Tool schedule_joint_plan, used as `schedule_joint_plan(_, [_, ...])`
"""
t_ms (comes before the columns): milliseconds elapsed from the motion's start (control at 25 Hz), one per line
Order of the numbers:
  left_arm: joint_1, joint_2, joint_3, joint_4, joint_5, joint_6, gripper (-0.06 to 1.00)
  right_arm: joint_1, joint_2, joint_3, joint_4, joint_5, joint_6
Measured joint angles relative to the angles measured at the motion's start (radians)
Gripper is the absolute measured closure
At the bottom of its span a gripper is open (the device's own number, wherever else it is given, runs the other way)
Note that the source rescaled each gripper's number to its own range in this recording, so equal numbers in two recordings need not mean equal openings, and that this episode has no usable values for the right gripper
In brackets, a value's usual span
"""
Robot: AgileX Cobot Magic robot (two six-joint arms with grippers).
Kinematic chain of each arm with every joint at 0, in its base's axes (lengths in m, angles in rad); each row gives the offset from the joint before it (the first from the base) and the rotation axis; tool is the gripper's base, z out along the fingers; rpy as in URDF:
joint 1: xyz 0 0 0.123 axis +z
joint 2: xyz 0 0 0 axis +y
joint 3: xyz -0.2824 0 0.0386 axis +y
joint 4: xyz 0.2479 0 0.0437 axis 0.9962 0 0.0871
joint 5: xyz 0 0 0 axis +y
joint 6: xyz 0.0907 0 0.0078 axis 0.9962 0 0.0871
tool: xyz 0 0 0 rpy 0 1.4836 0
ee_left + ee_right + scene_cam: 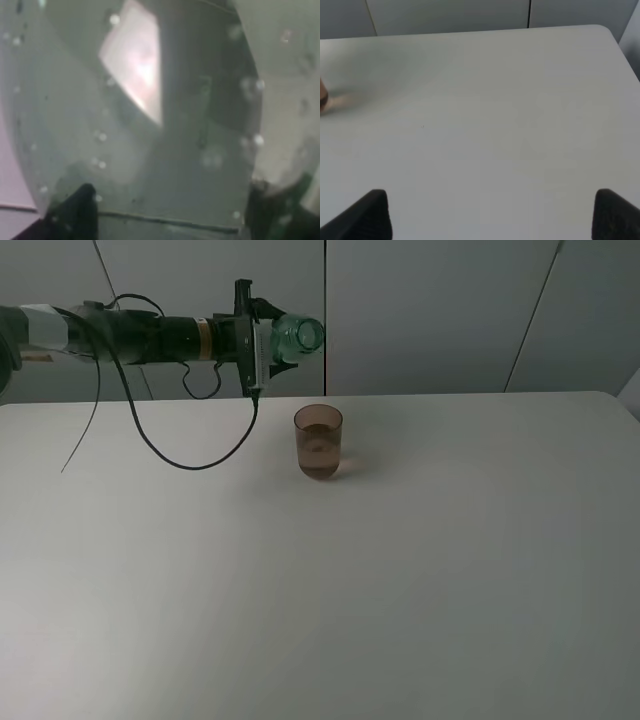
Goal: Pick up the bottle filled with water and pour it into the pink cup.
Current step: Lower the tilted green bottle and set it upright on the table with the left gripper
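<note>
Green see-through plastic, so the bottle (296, 337) should be light, a bit squashy, maybe slick; I'd grab it mid-body. The left gripper (262, 348) is clamped on it, tipped sideways in the air, up behind the cup (318, 442) on the table (420, 590). The right gripper (490, 215) is spread wide, holding nothing. Only a dangling cable (170, 455) hangs nearby.

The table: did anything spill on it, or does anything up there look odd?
Nothing looks spilled or broken. The bottle lies on its side in the air, clamped in the left gripper, as for pouring. The pink cup stands upright on the table, no puddle visible around it.
</note>
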Motion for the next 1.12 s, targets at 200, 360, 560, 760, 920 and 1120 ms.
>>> schedule_joint_plan(200, [0.025,-0.068,0.076,-0.058,0.079,-0.367,0.93,0.0,0.0,0.0,0.0,0.0,0.0])
schedule_joint_plan(360, [0.042,-0.14,0.173,-0.164,0.176,-0.553,0.93,0.0,0.0,0.0,0.0,0.0,0.0])
schedule_joint_plan(560, [0.074,-0.259,0.37,-0.415,0.243,-0.58,0.93,0.0,0.0,0.0,0.0,0.0,0.0])
schedule_joint_plan(760, [0.11,-0.415,0.624,-0.774,0.234,-0.434,0.93,0.0,0.0,0.0,0.0,0.0,0.0])
schedule_joint_plan(920, [0.145,-0.503,0.851,-1.042,0.14,-0.189,0.93,0.0,0.0,0.0,0.0,0.0,0.0])
schedule_joint_plan(1120, [0.17,-0.567,1.076,-1.24,0.036,0.05,0.93,0.0,0.0,0.0,0.0,0.0,0.0])
